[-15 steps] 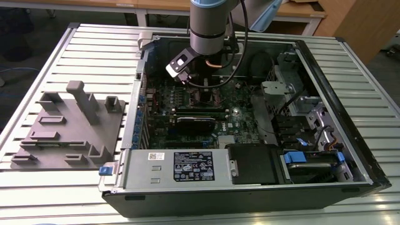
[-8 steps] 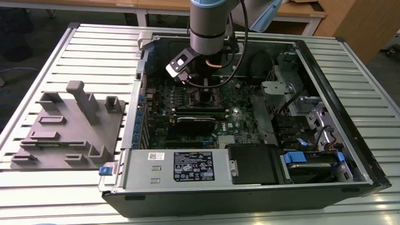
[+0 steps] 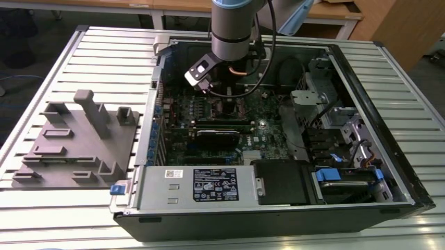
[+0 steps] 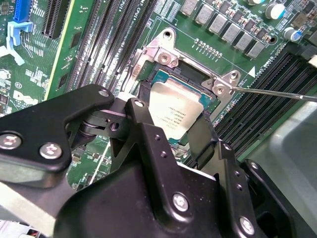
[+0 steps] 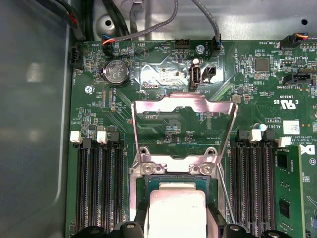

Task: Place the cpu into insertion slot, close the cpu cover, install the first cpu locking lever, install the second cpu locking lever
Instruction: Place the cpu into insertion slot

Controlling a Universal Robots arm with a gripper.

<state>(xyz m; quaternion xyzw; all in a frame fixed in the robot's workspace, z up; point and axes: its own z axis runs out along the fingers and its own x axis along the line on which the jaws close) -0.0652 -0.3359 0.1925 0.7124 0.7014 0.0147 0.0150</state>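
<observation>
The cpu (image 4: 174, 101) is gripped by the fingers (image 4: 148, 136) of the gripper (image 4: 172, 119), which are closed against two of its opposite edges. It is held level at the slot (image 4: 185, 79), its silvery top facing up; whether it is fully seated cannot be told. Just beyond the fingertips the cover (image 5: 183, 105) is stood open on its hinge, and the board (image 5: 247, 99) is seen through its window. From the hinge bracket, to one side of the fingers, a thin lever (image 4: 272, 93) is angled away over the memory slots (image 5: 99, 188), which are ranged on both sides of the fingers. Farther out, in the exterior view, the arm (image 3: 233, 26) is lowered into the open case (image 3: 389, 104). Outside the case, towards the exterior view's left, a grey fixture (image 3: 76, 140) is set on the table (image 3: 41, 229).
</observation>
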